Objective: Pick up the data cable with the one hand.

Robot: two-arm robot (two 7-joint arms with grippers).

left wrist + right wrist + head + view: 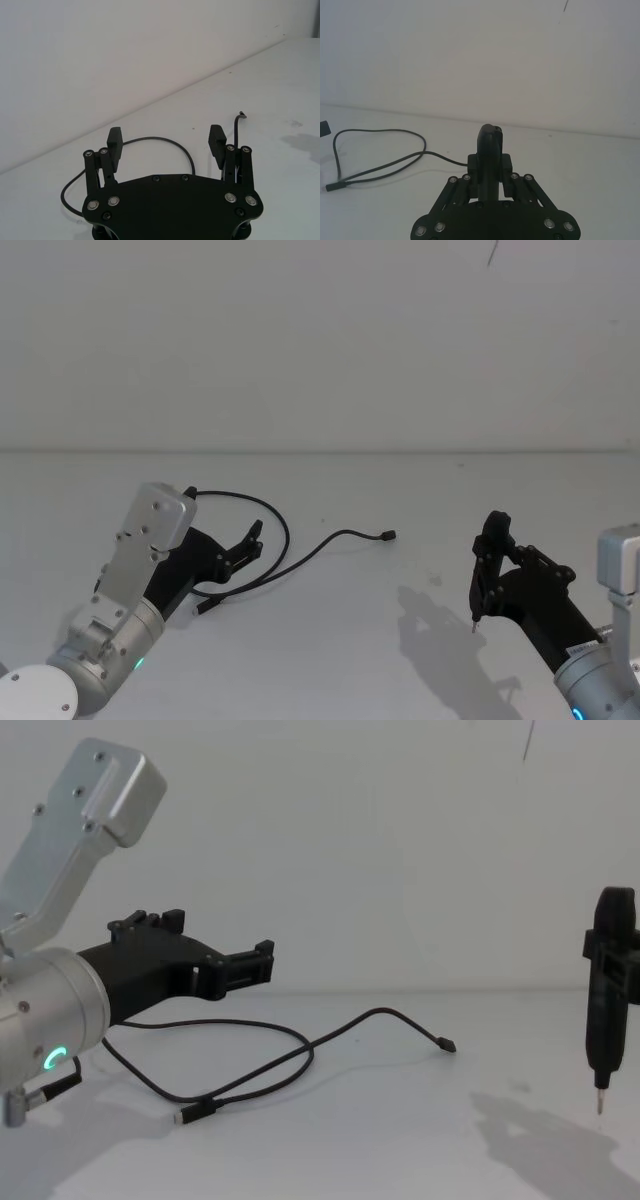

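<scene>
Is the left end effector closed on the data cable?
No, the left end effector is open above the data cable, which lies loose on the table.

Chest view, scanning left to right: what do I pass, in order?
Silver cylinder of the left arm with its green ring light → left gripper, jaws open → data cable, loose on the table → pen-shaped tool, clamped in the right gripper.
</scene>
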